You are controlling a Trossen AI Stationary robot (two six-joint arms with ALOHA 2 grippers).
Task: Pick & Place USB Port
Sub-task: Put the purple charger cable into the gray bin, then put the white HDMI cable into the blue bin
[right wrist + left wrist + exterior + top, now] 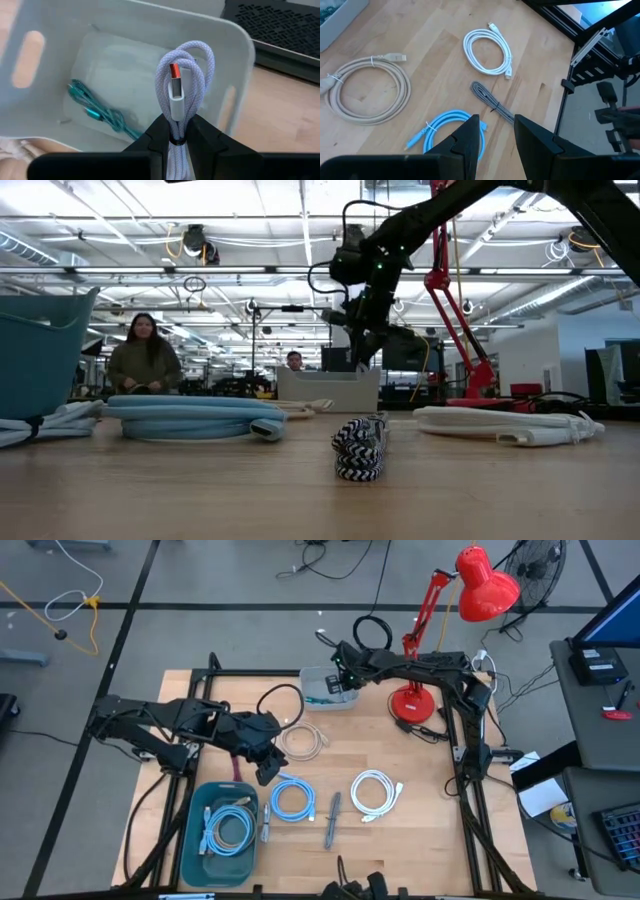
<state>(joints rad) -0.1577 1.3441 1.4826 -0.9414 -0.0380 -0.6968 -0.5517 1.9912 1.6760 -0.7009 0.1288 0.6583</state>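
Note:
My right gripper (pixel 179 131) is shut on a coiled lavender braided USB cable (pixel 184 75). It hangs over the white bin (pixel 322 692) at the table's far edge, where a teal cable (pixel 100 112) lies on the bin's floor. My left gripper (pixel 497 134) is open and hovers above the blue cable coil (pixel 292 800) without touching it. Flat on the table lie a beige coil (pixel 303 740), a white coil (pixel 374 791) and a grey striped cable (pixel 333 819). My right gripper pinches the bundled strands of the lavender cable (pixel 176 136) between its two fingers, just behind the white plug with the orange tongue (pixel 174 71). The loops stick out past the fingertips. In the low view the gripper is above the bin's rim, and the cable is lifted clear.
A teal bin (pixel 196 840) at the near left corner holds light-blue cables (pixel 228 830). A red desk lamp (pixel 412 700) stands at the far right, next to the white bin. Black frame rails run along the table's sides. People sit in the room beyond the table (pixel 145 355).

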